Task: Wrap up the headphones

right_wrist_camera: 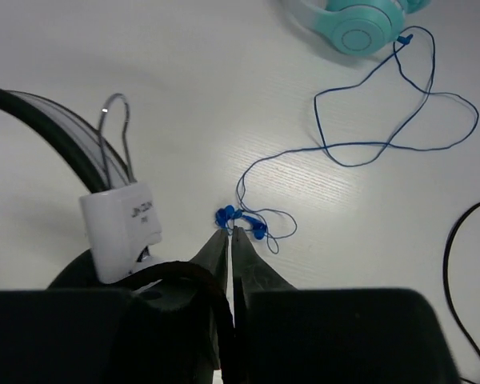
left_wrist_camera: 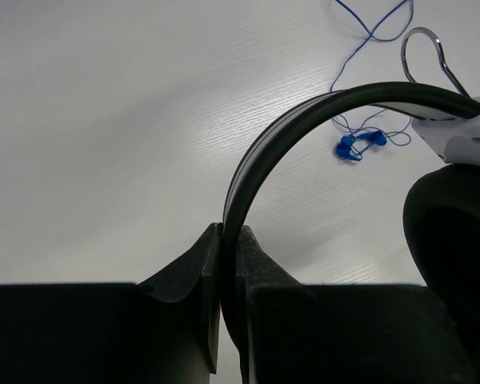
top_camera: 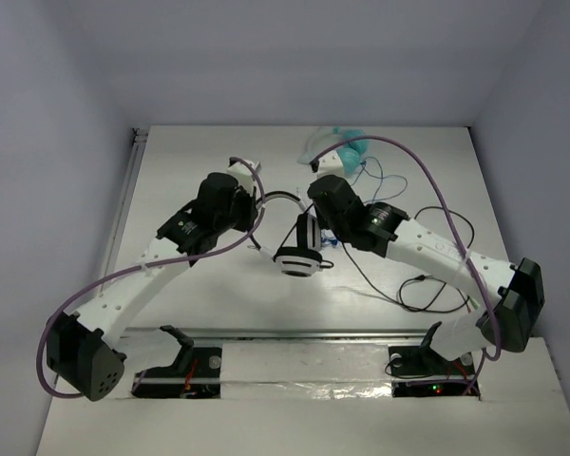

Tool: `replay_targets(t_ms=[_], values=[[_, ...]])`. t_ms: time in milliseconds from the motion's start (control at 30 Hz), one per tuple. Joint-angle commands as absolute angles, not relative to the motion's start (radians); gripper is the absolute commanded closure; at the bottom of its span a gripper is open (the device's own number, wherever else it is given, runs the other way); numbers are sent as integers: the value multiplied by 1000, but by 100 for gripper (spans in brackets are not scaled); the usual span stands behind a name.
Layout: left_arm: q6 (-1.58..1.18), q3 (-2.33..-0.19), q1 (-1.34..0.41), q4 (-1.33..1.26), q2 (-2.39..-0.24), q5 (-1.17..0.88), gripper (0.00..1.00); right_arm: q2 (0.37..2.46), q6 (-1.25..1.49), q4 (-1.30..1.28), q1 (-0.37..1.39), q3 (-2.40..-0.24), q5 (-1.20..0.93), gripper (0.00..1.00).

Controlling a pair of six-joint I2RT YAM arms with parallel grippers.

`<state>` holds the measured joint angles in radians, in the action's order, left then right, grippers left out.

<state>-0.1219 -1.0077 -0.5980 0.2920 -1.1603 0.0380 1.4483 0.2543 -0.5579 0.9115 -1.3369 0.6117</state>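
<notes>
Nearest, at the near edge of the white table [top_camera: 190, 161], stand the two arm bases, and a thin black cable [top_camera: 427, 285] lies in loose loops on the right side just beyond them. Further in, near the middle, are the headphones [top_camera: 297, 258], one round white-and-black earcup towards the near side and the black headband [left_wrist_camera: 304, 112] arching up and to the left. The left gripper [left_wrist_camera: 224, 236] is clamped on that headband, its fingers pressed flat on either side of the band. The right gripper [right_wrist_camera: 230, 234] is just right of the headphones; its fingers stand almost together with only a thin slit between them, and I cannot tell whether anything is pinched there. Just beyond its tips lies a small knot of blue cord [right_wrist_camera: 368, 144], which trails far right to the teal headphones [right_wrist_camera: 360, 28] at the far edge. Plain pale grey walls [top_camera: 57, 142] close the table in on the left, right and far sides.
</notes>
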Motion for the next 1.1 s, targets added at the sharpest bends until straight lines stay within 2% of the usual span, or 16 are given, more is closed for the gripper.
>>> replay_targets(t_ms=[0,33,67,200,333,367,433,700,867,900,1067], values=[[-115,-1011,-537,262,-1101,-159,100,1413,262,-417,862,-1307,684,88],[-121,-1014,-523,258,-1101,-176,100,1398,264,-399,851,-1298,681,85],[-124,-1014,-512,253,-1100,-198,100,1388,265,-391,851,-1286,680,78],[-147,-1012,-456,223,-1092,-335,100,1348,293,-365,815,-1235,623,74],[-181,-1043,-434,198,-1092,-463,100,1298,319,-244,790,-1143,413,68],[-193,-1051,-401,193,-1100,-513,100,1273,318,-201,778,-1088,367,64],[-219,-1087,-400,199,-1112,-583,100,1261,325,-122,765,-1049,240,64],[-333,-1134,-328,103,-1118,-730,100,1154,383,127,765,-830,65,64],[-487,-1163,-293,-20,-1137,-771,100,1086,414,328,765,-683,-72,61],[-509,-1170,-293,-31,-1140,-778,100,1089,419,359,765,-666,-87,58],[-613,-1232,-258,-89,-1149,-730,100,1140,451,494,765,-600,-159,56]])
